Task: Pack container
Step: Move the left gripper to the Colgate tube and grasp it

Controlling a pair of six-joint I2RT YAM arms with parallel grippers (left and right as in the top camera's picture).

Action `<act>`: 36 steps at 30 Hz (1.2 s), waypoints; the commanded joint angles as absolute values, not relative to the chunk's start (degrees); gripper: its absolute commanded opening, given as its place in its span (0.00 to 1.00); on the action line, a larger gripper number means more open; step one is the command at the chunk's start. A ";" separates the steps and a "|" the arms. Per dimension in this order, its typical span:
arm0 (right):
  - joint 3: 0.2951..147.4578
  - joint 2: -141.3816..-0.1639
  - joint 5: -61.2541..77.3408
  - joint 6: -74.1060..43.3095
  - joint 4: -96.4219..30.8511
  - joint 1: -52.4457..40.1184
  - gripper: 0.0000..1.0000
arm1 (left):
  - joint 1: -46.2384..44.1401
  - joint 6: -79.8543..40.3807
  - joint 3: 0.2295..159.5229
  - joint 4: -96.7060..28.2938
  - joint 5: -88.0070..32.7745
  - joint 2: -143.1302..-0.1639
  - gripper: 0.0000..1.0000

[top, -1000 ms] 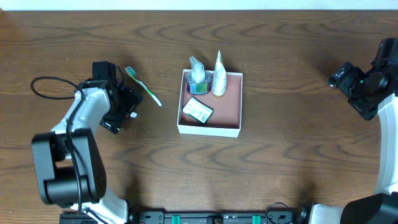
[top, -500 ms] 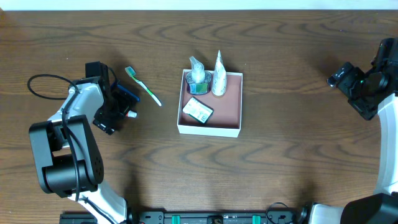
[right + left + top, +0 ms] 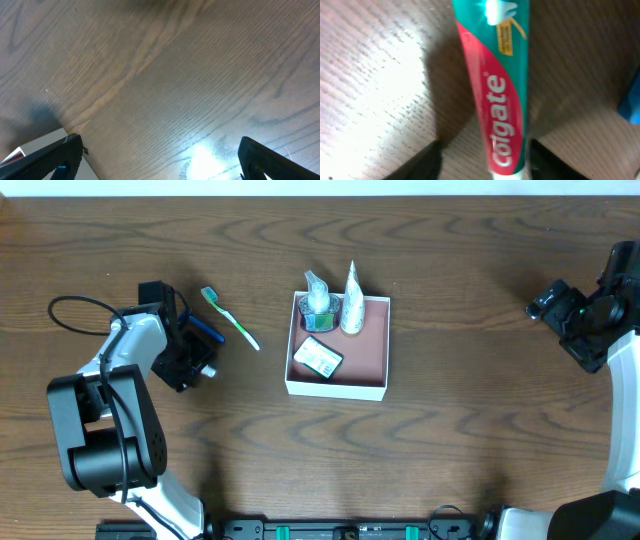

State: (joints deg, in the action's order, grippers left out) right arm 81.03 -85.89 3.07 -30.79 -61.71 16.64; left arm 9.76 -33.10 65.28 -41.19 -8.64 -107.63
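Observation:
The container is a square white-walled box with a reddish-brown inside, at the table's middle. It holds two upright toiletries along its back wall and a green-white packet. To its left my left gripper is down at the table over a red and green Colgate toothpaste tube. The tube runs between the jaws of my left gripper. The right finger is against the tube, while a strip of table shows beside the left finger. My right gripper stands open over bare wood.
A green-white toothbrush lies slanted between my left gripper and the container. A blue object sits just beyond the gripper, also at the wrist view's right edge. A black cable loops at the far left. My right arm is at the table's right edge.
My left gripper shifted slightly left, then drew its jaws in around the toothpaste tube. The right arm and the container's contents have not moved.

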 commanded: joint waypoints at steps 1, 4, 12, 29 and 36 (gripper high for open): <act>81.56 -86.26 3.27 -31.46 -61.73 16.86 0.99 | 10.11 -30.79 66.13 -41.54 -8.19 -108.68 0.44; 81.56 -86.26 3.27 -31.46 -61.73 16.86 0.99 | 10.11 -30.39 66.13 -41.67 -8.16 -108.68 0.42; 81.56 -86.26 3.27 -31.46 -61.73 16.86 0.99 | 10.11 -23.51 66.98 -40.49 -12.56 -108.64 0.38; 81.56 -86.26 3.27 -31.44 -61.73 16.86 0.99 | 10.11 -24.71 69.01 -43.48 -9.17 -108.66 0.37; 81.56 -86.26 3.27 -31.46 -61.73 16.86 0.99 | 10.11 -27.77 68.84 -40.93 -6.42 -108.75 0.38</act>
State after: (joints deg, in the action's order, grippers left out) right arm 81.03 -85.89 3.05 -30.83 -61.71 16.67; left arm 9.76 -25.50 67.96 -41.50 -9.08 -107.63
